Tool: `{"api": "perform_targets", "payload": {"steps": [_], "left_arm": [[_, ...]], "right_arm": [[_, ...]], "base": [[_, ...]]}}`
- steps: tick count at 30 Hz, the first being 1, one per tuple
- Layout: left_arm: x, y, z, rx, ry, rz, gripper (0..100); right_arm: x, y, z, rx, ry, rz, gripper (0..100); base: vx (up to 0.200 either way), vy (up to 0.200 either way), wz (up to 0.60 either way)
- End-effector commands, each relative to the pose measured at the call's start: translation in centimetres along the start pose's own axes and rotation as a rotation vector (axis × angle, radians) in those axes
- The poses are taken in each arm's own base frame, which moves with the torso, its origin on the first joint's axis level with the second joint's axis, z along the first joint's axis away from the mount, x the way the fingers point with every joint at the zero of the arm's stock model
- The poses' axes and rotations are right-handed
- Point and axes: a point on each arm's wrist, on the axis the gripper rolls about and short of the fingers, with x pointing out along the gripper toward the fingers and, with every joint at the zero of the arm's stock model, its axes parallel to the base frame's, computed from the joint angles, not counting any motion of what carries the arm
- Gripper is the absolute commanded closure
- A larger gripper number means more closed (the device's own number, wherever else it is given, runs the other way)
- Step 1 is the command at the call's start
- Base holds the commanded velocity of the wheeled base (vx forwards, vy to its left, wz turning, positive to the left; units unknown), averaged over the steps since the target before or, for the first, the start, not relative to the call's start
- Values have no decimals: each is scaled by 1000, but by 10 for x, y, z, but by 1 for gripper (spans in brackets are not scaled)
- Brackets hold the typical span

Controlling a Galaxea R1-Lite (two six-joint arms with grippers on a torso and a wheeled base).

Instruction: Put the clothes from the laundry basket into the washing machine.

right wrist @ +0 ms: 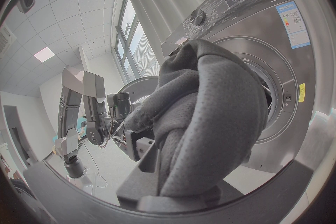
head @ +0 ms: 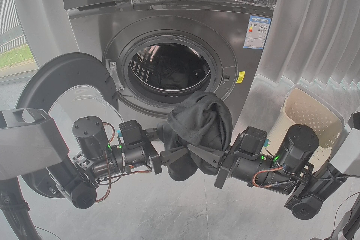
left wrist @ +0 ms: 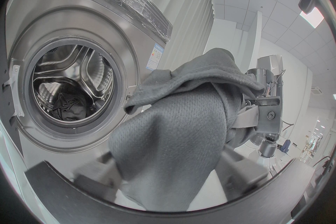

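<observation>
A bunched dark grey garment (head: 198, 124) hangs in front of the washing machine (head: 168, 27), just below its open drum mouth (head: 168, 68). My left gripper (head: 170, 158) is closing on its left side and my right gripper (head: 202, 152) is shut on its right side, their fingers meeting under the cloth. The garment (left wrist: 182, 130) fills the gap in the left wrist view, and it drapes as a mound (right wrist: 210, 112) over the right fingers. More dark clothes (left wrist: 70, 107) lie at the bottom of the drum. The cream laundry basket (head: 311, 117) stands at the right.
The round machine door (head: 63, 79) is swung open to the left, behind my left arm. Pale curtains hang behind and to the right of the machine. The grey tiled floor (head: 168, 207) lies below both arms.
</observation>
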Motion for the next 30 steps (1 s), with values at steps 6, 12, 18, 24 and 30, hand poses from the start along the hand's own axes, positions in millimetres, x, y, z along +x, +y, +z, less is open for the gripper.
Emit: {"api": "perform_targets", "payload": {"steps": [6,12,18,24,30], "left_arm": [[-2,1,1,4,-6,6,100],[-4,-1,8,14,-21,6,100],[-6,-1,9,15,-23,26,100],[-11,0,5,5,-11,95,100],[-14,-2,11,12,-26,120,100]], "right_arm": [[1,-3,-2,1,7,-10,100],[0,-5,-2,-2,6,-17,100],[-2,-6,-3,1,14,-23,0],[-17,-23,-10,10,50,-128,0],[-43,-39,-18,32,115,-227,0]], "base": [[0,0,0],[0,0,0],[0,0,0],[0,0,0],[0,0,0]]}}
